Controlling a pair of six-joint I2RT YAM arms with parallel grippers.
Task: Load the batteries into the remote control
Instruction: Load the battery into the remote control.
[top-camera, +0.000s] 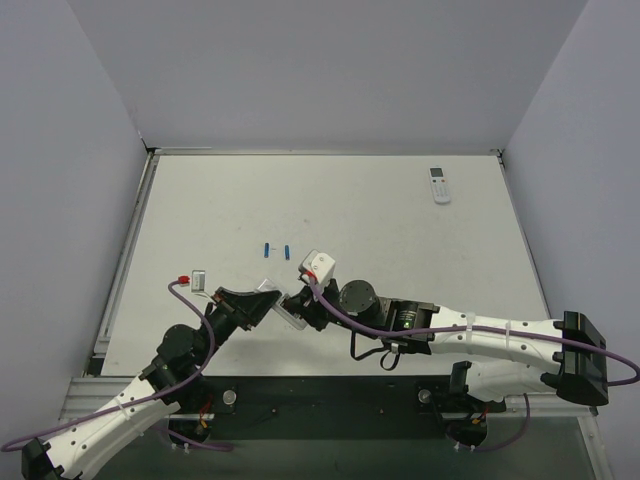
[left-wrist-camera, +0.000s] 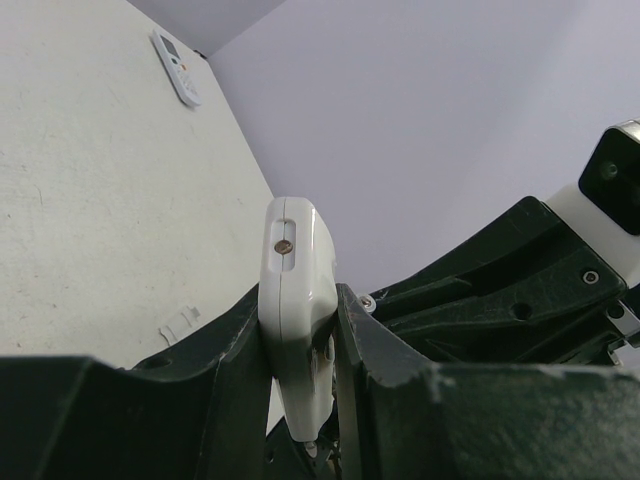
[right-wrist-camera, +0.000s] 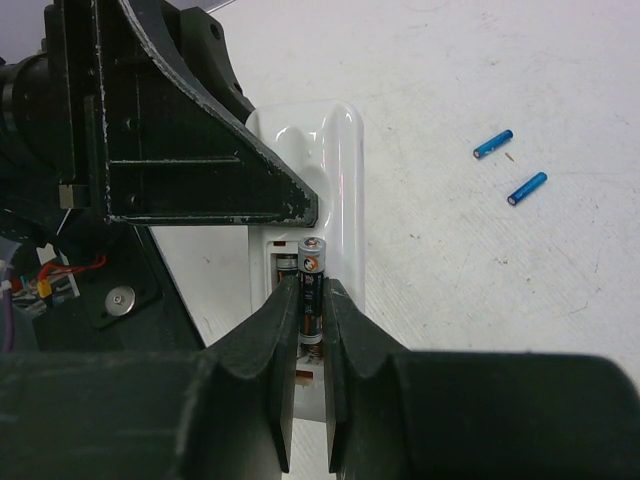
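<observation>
Left arm (top-camera: 130, 400) reaches in from the near left, right arm (top-camera: 480, 335) from the near right. Both meet centre-left, well above the tabletop (top-camera: 400, 270).

Left jaws clamped on the remote control (right-wrist-camera: 340, 180), gripping it by its two long faces. The left wrist view shows it edge-on, standing up between the jaw pads with its rounded end clear of them. It's held off the tabletop and tilted, back side toward the right arm, battery bay open.

Right jaws closed tight on a dark battery (right-wrist-camera: 311, 265), black with a copper-orange band near its top end. That cell sits lengthwise in the open bay. Its whole top end stands clear of the jaw tips and its dark body shows between the pads. Can't tell if it is fully seated or lifted a bit.

Two blue batteries (right-wrist-camera: 493, 144) lie loose on the tabletop, beyond the grippers and a bit left of centre. They're near each other, roughly parallel, not touching, well apart from the remote control and from either set of jaws.

Second remote (top-camera: 439, 185), white with a small screen, lies face-up near the far right corner, far from both arms.

Small pale piece (top-camera: 200, 279) lies flat on the tabletop just left of the left jaws; too small to identify.
</observation>
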